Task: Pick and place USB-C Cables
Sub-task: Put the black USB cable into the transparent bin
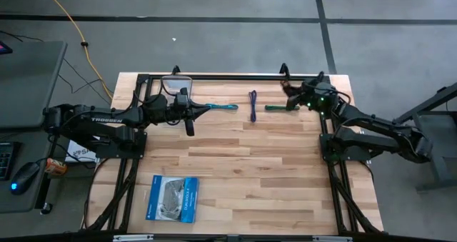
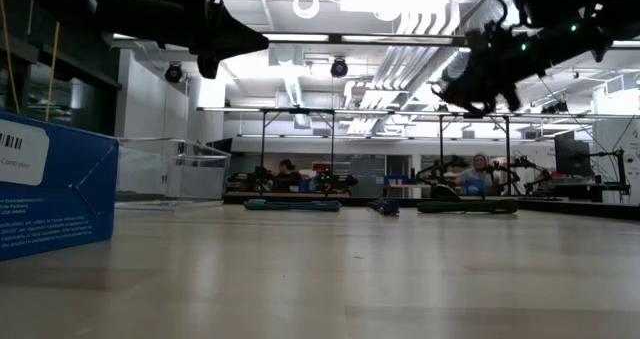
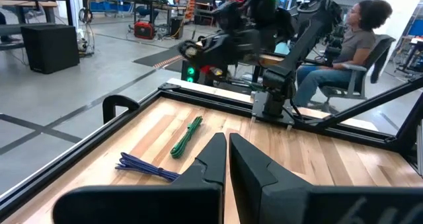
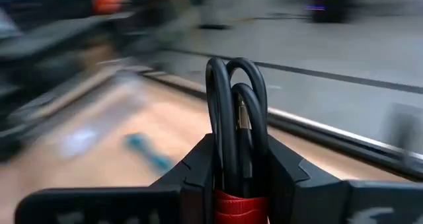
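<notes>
Three cable bundles lie flat in a row near the table's far edge: teal [image 1: 223,107], purple [image 1: 253,105] and green [image 1: 277,107]. They also show in the low view as teal [image 2: 292,205], purple [image 2: 384,207] and green [image 2: 467,207]. My right gripper [image 1: 290,92] hovers above the green bundle's right end, shut on a black coiled cable bundle [image 4: 234,112] with a red band. My left gripper [image 3: 227,151] is shut and holds nothing. It is raised level above the table, just left of the teal bundle. My right gripper pinches the black cable bundle between its two fingers at the end with the red band [image 4: 232,207]. The bundle lies along the fingers, and its loops [image 4: 236,75] stick out past the fingertips. It is lifted clear of the table, the fingers close to level.
A blue-and-white flat packet [image 1: 173,198] lies near the front left and stands close by in the low view [image 2: 55,189]. A clear container [image 1: 176,83] sits at the far edge behind my left gripper. A black frame rail [image 1: 235,76] runs along the far edge. A person sits beyond the table.
</notes>
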`<state>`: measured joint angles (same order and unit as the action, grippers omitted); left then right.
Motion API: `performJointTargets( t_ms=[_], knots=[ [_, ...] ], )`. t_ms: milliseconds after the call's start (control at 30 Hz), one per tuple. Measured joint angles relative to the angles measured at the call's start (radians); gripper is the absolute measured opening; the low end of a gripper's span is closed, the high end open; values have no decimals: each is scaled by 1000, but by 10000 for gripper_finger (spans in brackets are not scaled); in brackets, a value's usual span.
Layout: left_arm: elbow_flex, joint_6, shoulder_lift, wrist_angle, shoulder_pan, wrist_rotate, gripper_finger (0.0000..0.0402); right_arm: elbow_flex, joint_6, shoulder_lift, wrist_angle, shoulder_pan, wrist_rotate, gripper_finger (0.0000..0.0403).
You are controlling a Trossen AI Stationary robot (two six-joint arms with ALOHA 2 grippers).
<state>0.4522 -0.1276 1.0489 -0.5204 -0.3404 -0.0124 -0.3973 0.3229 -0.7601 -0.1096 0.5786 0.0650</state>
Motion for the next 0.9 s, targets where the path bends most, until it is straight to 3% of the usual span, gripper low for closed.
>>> performJointTargets(
  t_ms=[133,300,567,733,900],
  knots=[
    [0,0,0,0,0,0,0,-1,-37,2,-119,-98,-195,69],
    [0,0,0,0,0,0,0,-1,-76,2,-228,-254,-356,75],
    [0,0,0,1,0,0,0,-2,-175,66,-205,-481,-240,68],
    [0,0,0,1,0,0,0,-2,-203,177,-132,-568,-214,69],
    [0,0,0,1,0,0,0,0,-235,314,-10,-626,-96,68]
  ],
)
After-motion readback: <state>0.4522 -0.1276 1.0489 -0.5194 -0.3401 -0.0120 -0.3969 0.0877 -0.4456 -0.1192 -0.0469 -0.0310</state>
